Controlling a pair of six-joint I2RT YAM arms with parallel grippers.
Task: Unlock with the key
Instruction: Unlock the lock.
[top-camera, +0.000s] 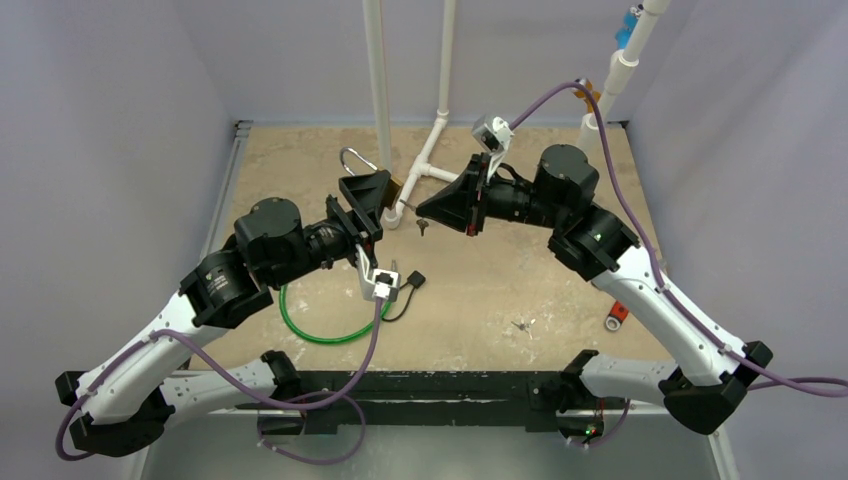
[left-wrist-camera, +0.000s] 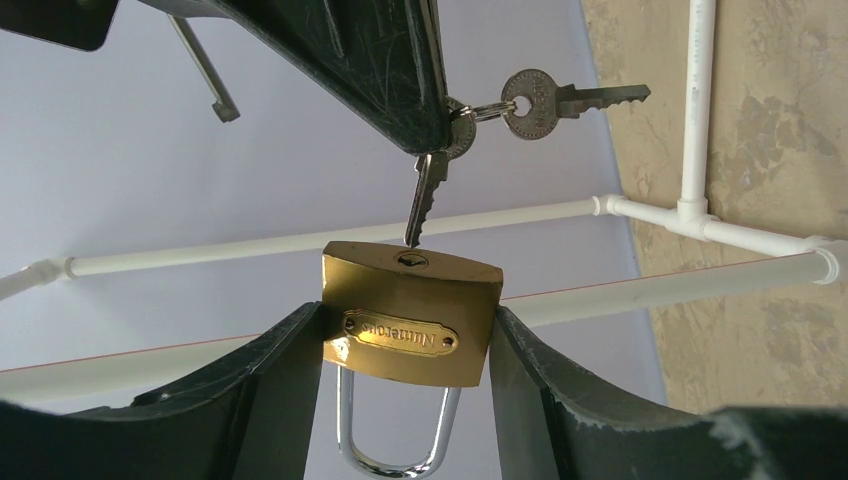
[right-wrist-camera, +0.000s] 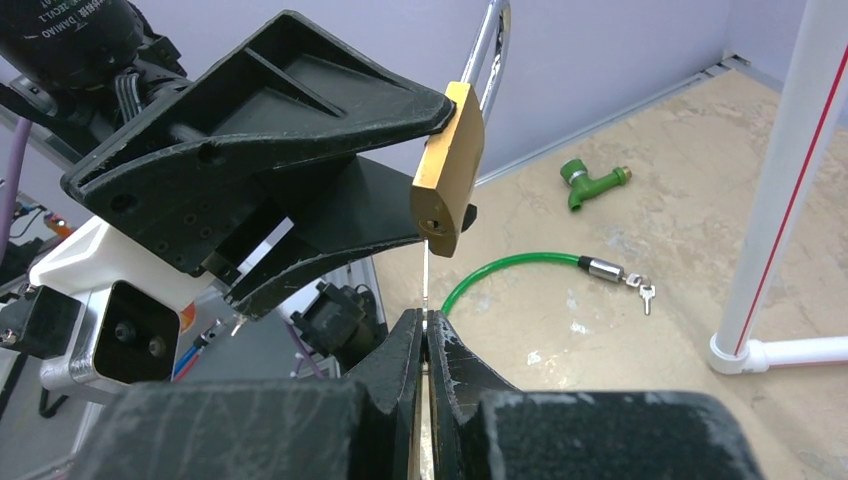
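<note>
1. Left gripper (top-camera: 368, 198) is closed on the brass padlock (left-wrist-camera: 410, 320). The lock is clamped by its two narrow sides and held off the table, with the keyhole (left-wrist-camera: 411, 260) turned toward the other arm and the shackle (left-wrist-camera: 395, 440) pointing away.
2. The padlock is judged heavy for its size, rigid and smooth. A firm hold on the body, clear of shackle and keyhole, is called for, since it may slip under a key's push.
3. The key (left-wrist-camera: 425, 200) is seen with its tip at the keyhole; whether it has entered cannot be told. It is judged thin, stiff and light, best pinched by the head. A spare key (left-wrist-camera: 550, 100) is hung from the same ring.
4. The right gripper (right-wrist-camera: 424, 335) is shut on the key's head, just beside the padlock and facing it.
</note>
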